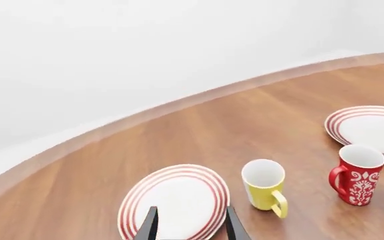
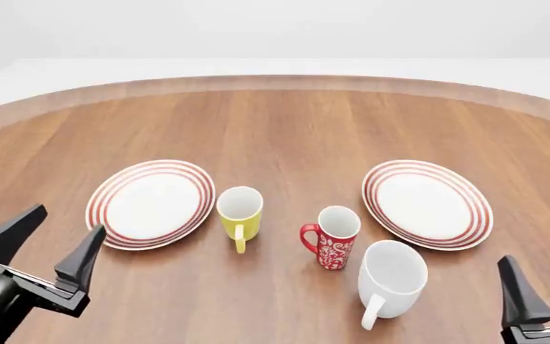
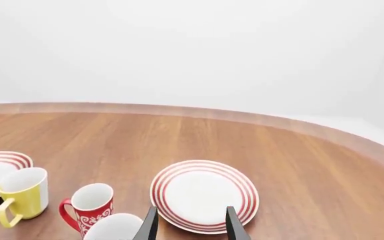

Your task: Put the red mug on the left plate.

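Red mug (image 2: 334, 241) (upright, empty) off the bare left plate (image 2: 151, 203); both claws (image 2: 54, 240) (image 2: 543, 281) spread, holding nothing.

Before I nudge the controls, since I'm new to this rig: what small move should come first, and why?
Probably reach the left gripper, jaws open and empty, forward and right toward the red mug. The mug stands upright on the table between the yellow mug and white mug, not on the left plate.
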You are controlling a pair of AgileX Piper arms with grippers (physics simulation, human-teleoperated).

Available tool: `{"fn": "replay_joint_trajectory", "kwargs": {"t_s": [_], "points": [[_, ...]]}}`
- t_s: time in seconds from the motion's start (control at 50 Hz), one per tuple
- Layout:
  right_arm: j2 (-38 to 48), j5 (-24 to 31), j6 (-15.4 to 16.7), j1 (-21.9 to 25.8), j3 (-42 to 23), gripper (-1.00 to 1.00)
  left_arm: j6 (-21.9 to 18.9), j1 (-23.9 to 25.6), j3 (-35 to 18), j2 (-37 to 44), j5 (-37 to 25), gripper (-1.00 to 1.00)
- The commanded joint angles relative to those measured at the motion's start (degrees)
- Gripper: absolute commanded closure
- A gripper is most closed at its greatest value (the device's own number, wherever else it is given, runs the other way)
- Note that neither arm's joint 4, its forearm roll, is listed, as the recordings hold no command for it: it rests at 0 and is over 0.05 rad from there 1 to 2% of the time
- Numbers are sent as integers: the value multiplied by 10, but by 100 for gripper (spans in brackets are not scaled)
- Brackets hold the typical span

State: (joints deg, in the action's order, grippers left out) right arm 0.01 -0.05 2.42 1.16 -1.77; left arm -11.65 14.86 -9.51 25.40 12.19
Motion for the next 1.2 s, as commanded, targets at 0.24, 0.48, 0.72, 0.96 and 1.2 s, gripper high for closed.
{"fn": "replay_joint_trajectory", "kwargs": {"t_s": [0.24,0.48,0.72,0.96,1.2], "points": [[0,-2,-5,-1,14,-100,-56,108,-112,172,38,-100],[0,5,2,4,5,-100,-82,178,-168,259,38,-100],[0,-7,5,6,16,-100,-111,237,-234,334,15,-100],[0,1,6,8,9,-100,-132,283,-286,398,-4,-100],[0,-6,6,12,17,-100,-128,323,-323,466,-17,-100]]}}
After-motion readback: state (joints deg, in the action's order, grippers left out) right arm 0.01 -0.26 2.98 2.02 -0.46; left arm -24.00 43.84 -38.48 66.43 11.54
